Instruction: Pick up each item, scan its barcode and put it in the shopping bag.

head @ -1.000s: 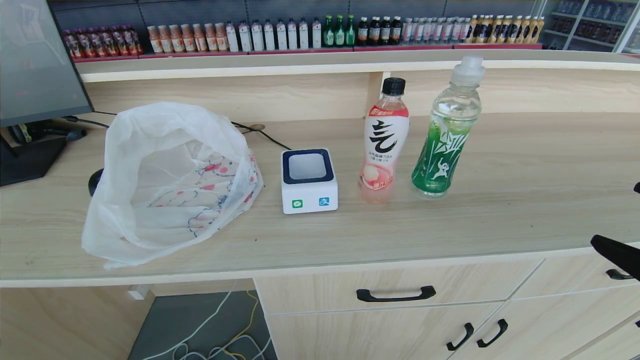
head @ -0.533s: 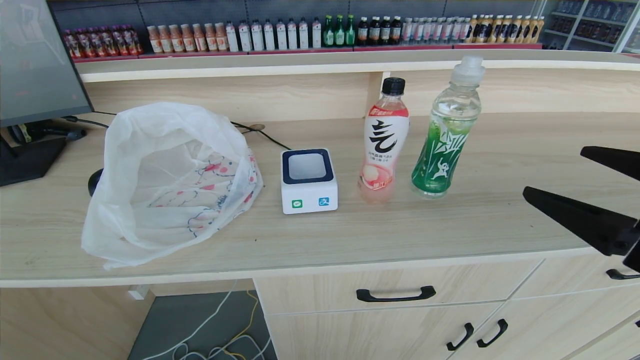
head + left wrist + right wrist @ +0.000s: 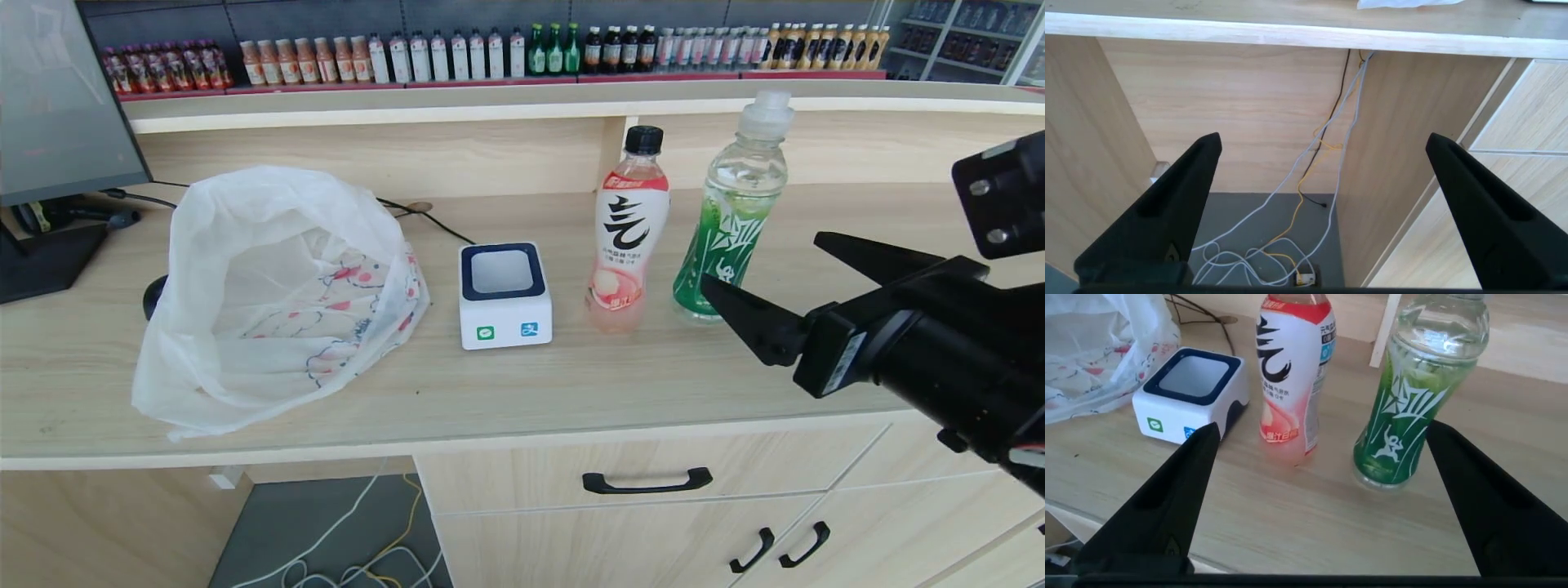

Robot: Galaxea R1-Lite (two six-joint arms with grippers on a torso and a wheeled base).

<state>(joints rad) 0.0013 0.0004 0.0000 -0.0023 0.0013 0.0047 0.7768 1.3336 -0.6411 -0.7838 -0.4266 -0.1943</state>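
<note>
Two bottles stand upright on the wooden counter [image 3: 571, 384]: a pink-labelled bottle [image 3: 627, 233] [image 3: 1292, 376] with a black cap, and to its right a green-labelled bottle [image 3: 731, 212] [image 3: 1417, 392] with a clear cap. A white scanner box [image 3: 504, 296] [image 3: 1192, 394] sits left of them. The white plastic shopping bag [image 3: 273, 294] [image 3: 1094, 351] lies open at the counter's left. My right gripper [image 3: 775, 278] [image 3: 1323, 498] is open, hovering just right of the green bottle, empty. My left gripper [image 3: 1323, 204] is open below the counter edge, facing cables on the floor.
A monitor [image 3: 57, 98] and stand sit at the far left, with a cable [image 3: 424, 214] running behind the scanner. A raised ledge [image 3: 522, 102] backs the counter. Drawers with black handles [image 3: 645, 482] are below the front edge.
My right gripper has come in from the right edge, travelling left until its fingers are close to the green bottle. The bottles, scanner and bag have not moved.
</note>
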